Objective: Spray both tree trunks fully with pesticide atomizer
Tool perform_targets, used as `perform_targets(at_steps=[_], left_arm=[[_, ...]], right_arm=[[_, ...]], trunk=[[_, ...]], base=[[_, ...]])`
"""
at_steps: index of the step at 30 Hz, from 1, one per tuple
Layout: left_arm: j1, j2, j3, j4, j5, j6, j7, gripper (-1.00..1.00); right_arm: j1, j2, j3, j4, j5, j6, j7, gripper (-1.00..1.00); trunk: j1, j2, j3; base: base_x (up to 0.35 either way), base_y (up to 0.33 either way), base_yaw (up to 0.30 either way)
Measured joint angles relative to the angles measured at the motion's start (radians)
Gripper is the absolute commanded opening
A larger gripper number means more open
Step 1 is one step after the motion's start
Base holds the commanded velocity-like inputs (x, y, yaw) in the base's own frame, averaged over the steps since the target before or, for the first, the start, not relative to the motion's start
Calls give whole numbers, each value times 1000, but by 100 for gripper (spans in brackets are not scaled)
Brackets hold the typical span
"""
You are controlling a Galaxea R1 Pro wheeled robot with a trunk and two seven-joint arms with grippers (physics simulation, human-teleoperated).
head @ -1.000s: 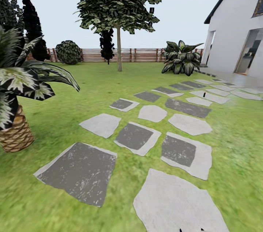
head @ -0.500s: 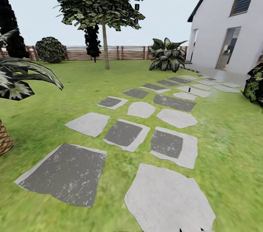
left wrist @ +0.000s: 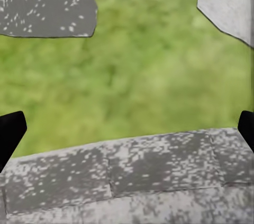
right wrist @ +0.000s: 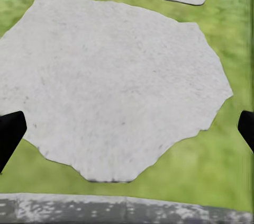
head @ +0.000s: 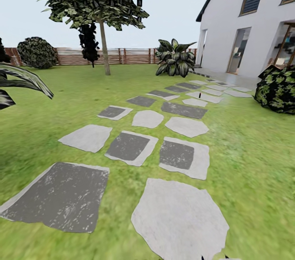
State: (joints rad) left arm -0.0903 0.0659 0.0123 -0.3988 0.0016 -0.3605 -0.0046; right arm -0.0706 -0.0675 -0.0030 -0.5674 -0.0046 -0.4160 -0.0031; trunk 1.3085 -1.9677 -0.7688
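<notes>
Two claws, left claw (left wrist: pixel 127 128) and right claw (right wrist: pixel 127 128), hang released and empty above grass (head: pixel 254 157) and stepping stones (head: pixel 180 221). I spot a small dark object (head: pixel 200 95), possibly the atomizer, right of centre, on the path; one tree (head: pixel 104 47) stands far left. I should drive up slowly, keeping it centred.

Palm frond (head: pixel 20 82) cut by frame edge; small dark object (head: pixel 200 95) on slab too small to identify.
</notes>
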Motion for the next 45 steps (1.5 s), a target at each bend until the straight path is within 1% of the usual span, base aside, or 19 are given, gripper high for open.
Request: perform_targets(at_steps=[39, 45], left_arm=[[0, 0, 0, 0, -4, 1, 6, 100], [0, 0, 0, 0, -3, 3, 8, 100]], right_arm=[[0, 0, 0, 0, 0, 0, 0, 100], [0, 0, 0, 0, 0, 0, 0, 100]], trunk=[[150, -273, -175], [150, -273, -183]], base=[[0, 0, -176], [0, 0, -167]])
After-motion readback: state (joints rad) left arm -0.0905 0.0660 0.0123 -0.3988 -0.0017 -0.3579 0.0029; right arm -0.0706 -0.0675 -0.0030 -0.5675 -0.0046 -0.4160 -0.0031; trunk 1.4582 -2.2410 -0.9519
